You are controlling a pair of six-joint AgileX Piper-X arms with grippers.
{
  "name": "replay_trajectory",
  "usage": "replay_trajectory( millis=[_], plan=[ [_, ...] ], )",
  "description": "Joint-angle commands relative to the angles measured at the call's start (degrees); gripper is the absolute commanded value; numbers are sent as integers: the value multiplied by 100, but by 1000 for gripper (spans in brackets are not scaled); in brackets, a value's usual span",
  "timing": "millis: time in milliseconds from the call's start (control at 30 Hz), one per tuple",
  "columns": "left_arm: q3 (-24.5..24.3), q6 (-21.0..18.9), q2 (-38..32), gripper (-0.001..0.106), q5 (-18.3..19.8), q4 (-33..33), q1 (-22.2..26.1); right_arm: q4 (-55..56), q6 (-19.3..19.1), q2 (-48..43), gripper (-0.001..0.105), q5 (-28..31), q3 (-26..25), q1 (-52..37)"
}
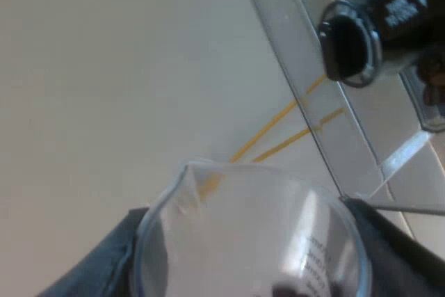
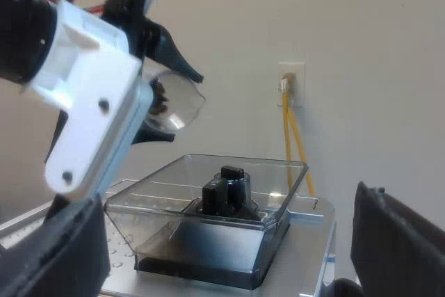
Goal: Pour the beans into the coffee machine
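The left gripper (image 1: 250, 236) clamps the measuring glass (image 1: 250, 241) between its two black fingers, one pressed to each side of the clear wall. In the right wrist view the left gripper (image 2: 167, 95) holds the measuring glass (image 2: 177, 106) tipped on its side, above the near edge of the bean hopper (image 2: 174, 234) and not touching it. A few dark beans (image 2: 158, 99) sit inside the glass.

The right gripper (image 2: 219, 199) faces the hopper with its fingers spread wide and nothing between them.

The clear hopper, a black knob (image 2: 226, 189) at its centre, stands on the silver top of the espresso machine (image 2: 306, 241). Behind it is a plain beige wall (image 2: 375, 67) with a wall socket (image 2: 292, 85), from which two yellow cables (image 2: 295, 144) hang.

The glass carries dark printed markings (image 1: 316, 259), and the knob (image 1: 354, 39) bears white lettering. Neither can be read.
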Motion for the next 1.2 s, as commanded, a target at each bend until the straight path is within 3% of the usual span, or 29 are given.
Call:
replay_trajectory(
  millis=[33, 200, 600, 1067, 1200],
  plan=[
    [-6, 457, -20, 0, -77, -61, -11, -69, -69, -53, 74, 31, -74, 7],
    [-6, 1204, -20, 0, -77, -61, -11, -69, -69, -53, 74, 31, -74, 7],
    [-6, 2197, -20, 0, -54, -61, -11, -53, -69, -53, 74, 31, -74, 7],
    [-6, 2350, -20, 0, -54, -61, -11, -24, -69, -53, 74, 31, -74, 7],
    [-6, 2079, -20, 0, -124, -61, -11, -24, -53, -53, 74, 8, -74, 7]
  ],
)
